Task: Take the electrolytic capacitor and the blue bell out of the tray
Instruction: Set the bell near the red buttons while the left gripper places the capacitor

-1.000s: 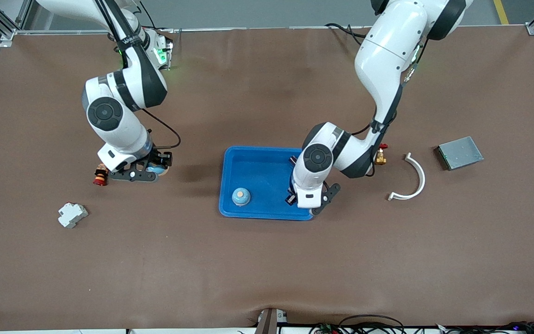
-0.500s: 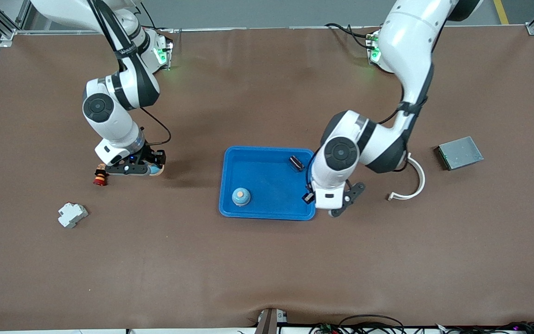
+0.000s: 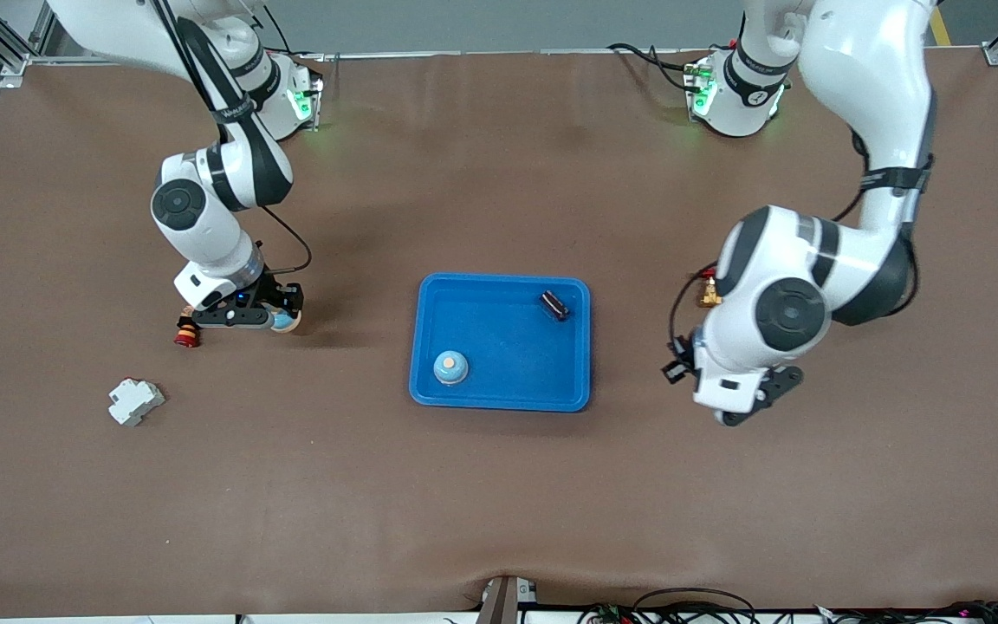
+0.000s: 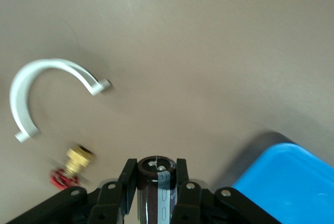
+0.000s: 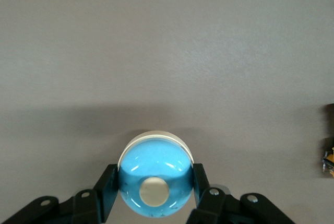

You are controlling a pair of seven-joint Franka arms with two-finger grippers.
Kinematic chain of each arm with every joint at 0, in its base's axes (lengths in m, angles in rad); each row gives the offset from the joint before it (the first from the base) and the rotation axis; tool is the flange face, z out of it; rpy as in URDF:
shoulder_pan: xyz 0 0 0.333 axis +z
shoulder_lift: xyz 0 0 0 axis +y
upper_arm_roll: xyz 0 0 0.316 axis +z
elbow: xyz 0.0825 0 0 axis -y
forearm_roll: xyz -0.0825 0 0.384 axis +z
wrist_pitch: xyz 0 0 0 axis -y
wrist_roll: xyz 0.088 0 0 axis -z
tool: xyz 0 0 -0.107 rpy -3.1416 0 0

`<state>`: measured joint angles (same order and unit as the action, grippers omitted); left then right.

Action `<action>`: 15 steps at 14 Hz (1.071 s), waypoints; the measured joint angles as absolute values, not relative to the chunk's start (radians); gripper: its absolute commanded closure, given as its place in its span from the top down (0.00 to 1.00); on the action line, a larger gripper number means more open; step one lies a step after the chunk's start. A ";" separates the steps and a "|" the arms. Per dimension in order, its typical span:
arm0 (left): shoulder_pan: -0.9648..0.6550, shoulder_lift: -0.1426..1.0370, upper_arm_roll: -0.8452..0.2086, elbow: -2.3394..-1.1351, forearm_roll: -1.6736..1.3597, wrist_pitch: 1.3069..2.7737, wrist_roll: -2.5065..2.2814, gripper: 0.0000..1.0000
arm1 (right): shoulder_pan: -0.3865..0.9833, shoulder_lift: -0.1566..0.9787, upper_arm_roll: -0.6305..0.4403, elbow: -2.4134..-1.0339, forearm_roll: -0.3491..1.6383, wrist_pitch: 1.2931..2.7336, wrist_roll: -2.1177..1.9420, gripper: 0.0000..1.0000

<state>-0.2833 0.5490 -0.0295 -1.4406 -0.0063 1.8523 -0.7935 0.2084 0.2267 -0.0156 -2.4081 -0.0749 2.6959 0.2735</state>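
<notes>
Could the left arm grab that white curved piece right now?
Probably not yet: the left gripper is shut on a capacitor, so it has no free grip. The white curved piece lies bare on the table with nothing on top of it.

Dark capacitor (image 4: 155,190) clamped upright; blue bell (image 5: 154,180) gripped, button showing.

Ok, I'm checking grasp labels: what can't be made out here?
Front view: capacitor in the left gripper, hidden under its wrist.
Front view: bell in the right gripper, mostly covered by it.
Front view: white clip, hidden by left arm.
Left wrist view: brass valve, blurred.
</notes>
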 measured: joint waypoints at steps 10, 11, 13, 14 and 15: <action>-0.131 0.532 -0.030 -1.550 0.070 1.903 -0.346 0.00 | 0.196 0.307 -0.015 -2.407 -0.075 2.772 0.260 0.99; -0.131 0.532 -0.030 -1.580 0.073 1.941 -0.344 0.00 | 0.195 0.307 -0.015 -2.406 -0.075 2.772 0.260 1.00; -0.132 0.532 -0.035 -1.647 0.074 2.026 -0.343 0.00 | 0.190 0.316 -0.015 -2.402 -0.075 2.778 0.260 1.00; -0.134 0.533 -0.036 -1.676 0.074 2.053 -0.343 0.00 | 0.189 0.320 -0.015 -2.399 -0.075 2.779 0.260 1.00; -0.135 0.533 -0.037 -1.698 0.074 2.066 -0.343 0.00 | 0.189 0.321 -0.012 -2.392 -0.075 2.777 0.260 1.00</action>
